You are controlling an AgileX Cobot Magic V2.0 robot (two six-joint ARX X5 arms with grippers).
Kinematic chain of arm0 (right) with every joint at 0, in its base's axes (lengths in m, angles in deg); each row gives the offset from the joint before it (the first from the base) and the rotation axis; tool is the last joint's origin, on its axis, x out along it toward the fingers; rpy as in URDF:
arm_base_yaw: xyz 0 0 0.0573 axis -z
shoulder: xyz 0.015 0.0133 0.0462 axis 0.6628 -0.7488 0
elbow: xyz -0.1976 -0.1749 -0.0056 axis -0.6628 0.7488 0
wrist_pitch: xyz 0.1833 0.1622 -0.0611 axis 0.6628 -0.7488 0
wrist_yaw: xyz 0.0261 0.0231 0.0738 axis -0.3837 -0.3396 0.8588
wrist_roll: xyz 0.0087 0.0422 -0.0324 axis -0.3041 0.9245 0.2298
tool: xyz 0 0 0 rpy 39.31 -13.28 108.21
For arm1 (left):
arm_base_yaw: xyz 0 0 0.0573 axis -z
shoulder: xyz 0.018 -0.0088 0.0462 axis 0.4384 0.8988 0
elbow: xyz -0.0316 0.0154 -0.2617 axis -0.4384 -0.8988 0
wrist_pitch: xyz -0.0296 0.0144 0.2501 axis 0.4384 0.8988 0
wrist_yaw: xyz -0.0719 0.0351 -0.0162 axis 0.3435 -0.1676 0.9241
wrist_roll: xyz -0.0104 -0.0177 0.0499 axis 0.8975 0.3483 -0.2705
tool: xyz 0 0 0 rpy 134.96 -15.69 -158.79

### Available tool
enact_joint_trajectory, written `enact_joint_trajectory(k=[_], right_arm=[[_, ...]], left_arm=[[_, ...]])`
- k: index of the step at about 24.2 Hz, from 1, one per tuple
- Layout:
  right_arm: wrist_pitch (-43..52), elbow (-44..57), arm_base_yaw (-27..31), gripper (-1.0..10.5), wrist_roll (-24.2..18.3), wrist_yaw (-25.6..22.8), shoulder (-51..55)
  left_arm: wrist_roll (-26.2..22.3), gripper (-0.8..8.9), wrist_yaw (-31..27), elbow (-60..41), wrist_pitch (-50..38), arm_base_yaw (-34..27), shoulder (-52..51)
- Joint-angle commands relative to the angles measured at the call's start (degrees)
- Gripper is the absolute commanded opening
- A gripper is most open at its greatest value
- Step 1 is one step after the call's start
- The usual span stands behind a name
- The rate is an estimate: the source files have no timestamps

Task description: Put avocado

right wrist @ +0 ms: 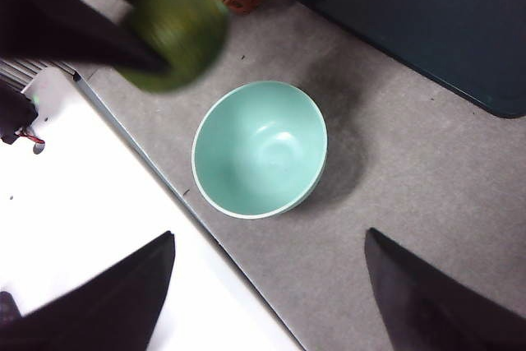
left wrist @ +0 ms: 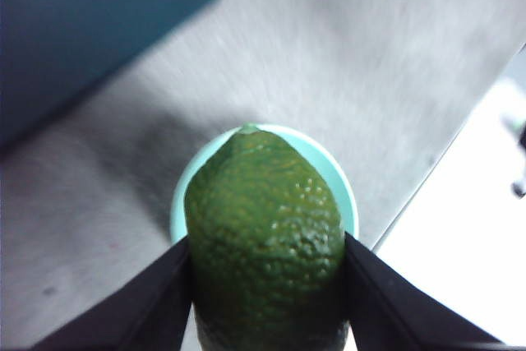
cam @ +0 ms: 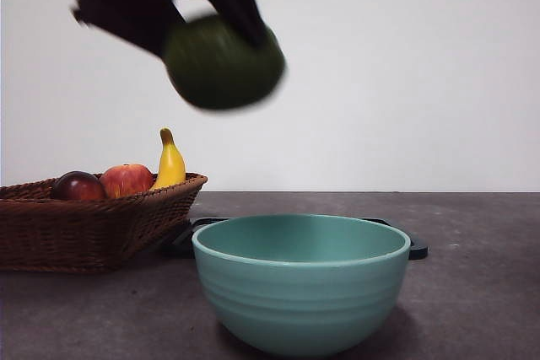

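The avocado (cam: 224,63) is dull dark green with pebbled skin and hangs high in the air, up and left of the teal bowl (cam: 301,280). My left gripper (cam: 202,35) is shut on it, its black jaws pressing both sides of the avocado (left wrist: 265,236) in the left wrist view, with the bowl's rim (left wrist: 329,162) showing behind it. In the right wrist view the held avocado (right wrist: 174,36) appears blurred beside the empty bowl (right wrist: 260,149). My right gripper (right wrist: 267,285) is open, high above the table, holding nothing.
A wicker basket (cam: 93,225) at the left holds a dark red fruit (cam: 78,185), a red apple (cam: 126,180) and a banana (cam: 170,162). A dark flat tray (cam: 181,240) lies behind the bowl. The table's edge (right wrist: 156,178) runs near the bowl.
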Motion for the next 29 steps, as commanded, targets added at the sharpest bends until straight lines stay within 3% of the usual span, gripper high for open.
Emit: enact_joint_trajectory(k=[1,13,21,25,29], right_arm=[[0.48,-1.05,-0.28,3.7,0.61,-0.24,-0.42],[0.48,-1.05,-0.28,3.7,0.59,-1.49,-0.42],[0.52,-1.05,-0.28,3.7,0.57,-1.49,-0.44],[0.50,-1.05,-0.28,3.7,0.59,-1.46,-0.42],[0.50,-1.05,-0.28,3.7,0.59,-1.46,-0.42]], left_arm=[[-0.48,1.81,-1.40,0.96,-2.16,2.03,3.72],[-3.52,1.80,-9.55,0.96,-8.98,7.91,18.49],[-3.50,1.87,-9.75,0.96,-10.05,10.10,21.75],[-3.43,3.20,-9.75,0.96,-9.40,10.43,21.75],[-3.04,3.25,-9.75,0.96,-8.02,10.47,21.73]])
